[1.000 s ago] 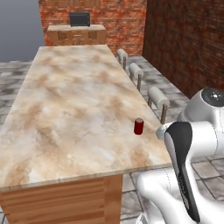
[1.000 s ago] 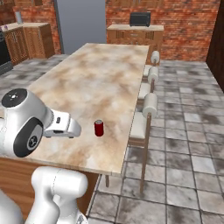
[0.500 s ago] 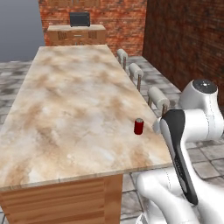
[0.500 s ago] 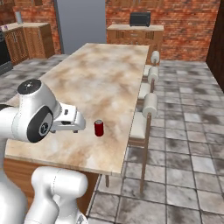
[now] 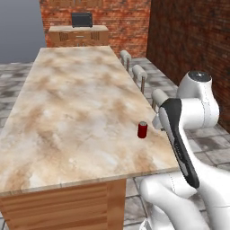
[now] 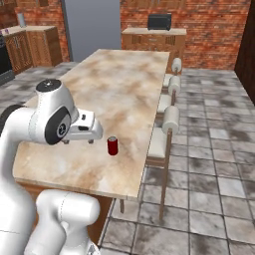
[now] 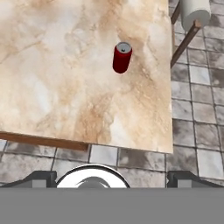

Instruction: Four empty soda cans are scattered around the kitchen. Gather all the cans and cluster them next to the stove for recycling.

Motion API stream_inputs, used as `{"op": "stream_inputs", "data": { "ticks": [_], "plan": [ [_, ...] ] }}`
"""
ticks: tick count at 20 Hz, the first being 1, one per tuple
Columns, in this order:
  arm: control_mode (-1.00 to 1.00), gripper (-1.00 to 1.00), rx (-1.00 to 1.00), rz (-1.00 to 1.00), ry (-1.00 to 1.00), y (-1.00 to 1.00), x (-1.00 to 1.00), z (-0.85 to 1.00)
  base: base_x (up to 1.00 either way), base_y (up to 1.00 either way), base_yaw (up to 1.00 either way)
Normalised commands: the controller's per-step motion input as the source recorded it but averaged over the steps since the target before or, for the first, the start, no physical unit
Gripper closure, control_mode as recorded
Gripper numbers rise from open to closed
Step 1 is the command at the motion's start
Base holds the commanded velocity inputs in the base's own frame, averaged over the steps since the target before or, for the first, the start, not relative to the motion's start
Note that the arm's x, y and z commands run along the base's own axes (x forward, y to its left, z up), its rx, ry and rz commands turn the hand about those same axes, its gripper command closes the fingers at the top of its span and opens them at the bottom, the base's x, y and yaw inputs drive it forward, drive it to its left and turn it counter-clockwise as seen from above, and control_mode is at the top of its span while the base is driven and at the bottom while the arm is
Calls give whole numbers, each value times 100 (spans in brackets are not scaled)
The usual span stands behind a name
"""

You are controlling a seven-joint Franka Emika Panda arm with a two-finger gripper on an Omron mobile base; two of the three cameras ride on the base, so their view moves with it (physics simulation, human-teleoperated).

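- Standing upright on the marbled counter (image 5: pixel 81 112): one red can (image 5: pixel 142 130), near the long edge where the stools (image 6: pixel 171 119) are lined up, toward the end closest to the base.
- Hanging above and short of that can: the claw (image 7: pixel 112 177), both fingertips (image 7: pixel 39 177) spread wide, nothing between them; in the hand view, can ahead and slightly to one side of centre.
- Probably lining up for the pickup, with no contact yet.
- Needing to centre the can between the fingers before descending, keeping them wide until they straddle the body on both sides.
- Coming down straight, since a sideways brush would likely be tipping or rolling such a light empty can toward the nearby edge.
- Closing around the middle of the body rather than the rim, and gently.
- Lifting clear of the counter before carrying it off toward the stove.
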Motion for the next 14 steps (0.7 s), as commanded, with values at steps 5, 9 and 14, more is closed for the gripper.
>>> {"op": "stream_inputs", "data": {
  "ticks": [5,9,14],
  "plan": [
    [-100,-100,0,0,3,0,34,-6,0,0,0],
    [-100,-100,0,0,3,0,41,-16,0,0,0],
    [-100,-100,0,0,0,0,35,-18,0,0,0]
  ]
}}
